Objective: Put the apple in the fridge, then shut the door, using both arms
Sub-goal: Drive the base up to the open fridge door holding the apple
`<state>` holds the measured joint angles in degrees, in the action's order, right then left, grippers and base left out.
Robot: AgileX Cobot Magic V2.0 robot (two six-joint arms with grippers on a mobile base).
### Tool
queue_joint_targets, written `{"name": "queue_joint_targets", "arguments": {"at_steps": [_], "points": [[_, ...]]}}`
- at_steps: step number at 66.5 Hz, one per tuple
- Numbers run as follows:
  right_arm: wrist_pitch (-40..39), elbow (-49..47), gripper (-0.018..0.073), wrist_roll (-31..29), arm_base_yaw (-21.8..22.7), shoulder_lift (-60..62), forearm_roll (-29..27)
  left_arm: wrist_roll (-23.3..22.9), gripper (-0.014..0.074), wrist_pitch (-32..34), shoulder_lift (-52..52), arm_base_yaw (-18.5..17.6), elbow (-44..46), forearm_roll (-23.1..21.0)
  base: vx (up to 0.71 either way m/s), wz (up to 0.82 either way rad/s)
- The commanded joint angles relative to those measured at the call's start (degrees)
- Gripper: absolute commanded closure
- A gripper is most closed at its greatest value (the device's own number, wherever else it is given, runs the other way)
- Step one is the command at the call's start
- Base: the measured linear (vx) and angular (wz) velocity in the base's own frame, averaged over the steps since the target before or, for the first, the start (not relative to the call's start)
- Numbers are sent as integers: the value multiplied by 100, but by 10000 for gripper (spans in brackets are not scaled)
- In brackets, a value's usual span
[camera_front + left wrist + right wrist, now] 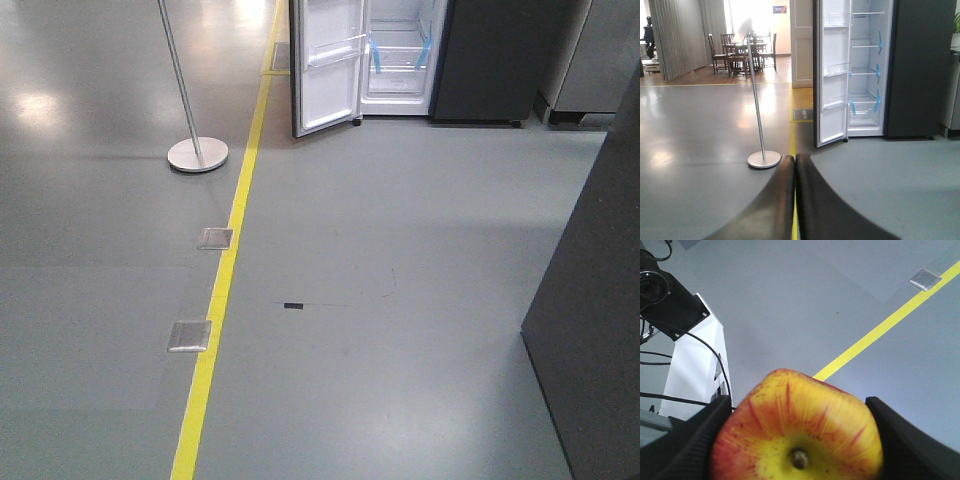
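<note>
One apple (790, 415) sits clamped between the right gripper's (800, 435) fingers, its lower part cut off by the frame. The left gripper (795, 162) has its fingers pressed together. One fridge (912, 70) stands at the far side, its left door (832, 75) open

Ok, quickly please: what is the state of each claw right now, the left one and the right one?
Left claw: closed, holding nothing.
Right claw: closed on the small red and yellow apple.
</note>
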<state>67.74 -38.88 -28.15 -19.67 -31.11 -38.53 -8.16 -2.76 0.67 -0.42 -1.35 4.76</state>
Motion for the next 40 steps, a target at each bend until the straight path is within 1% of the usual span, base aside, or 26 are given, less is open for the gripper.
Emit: {"name": "queue_joint_targets", "arguments": {"at_steps": [1, 40], "points": [[-227, -149, 368, -48, -6, -30, -274, -49, 603, 452, 82, -12, 96, -5, 26, -1], [-227, -149, 368, -48, -6, -30, -274, -49, 603, 452, 82, -12, 96, -5, 29, 1]]}}
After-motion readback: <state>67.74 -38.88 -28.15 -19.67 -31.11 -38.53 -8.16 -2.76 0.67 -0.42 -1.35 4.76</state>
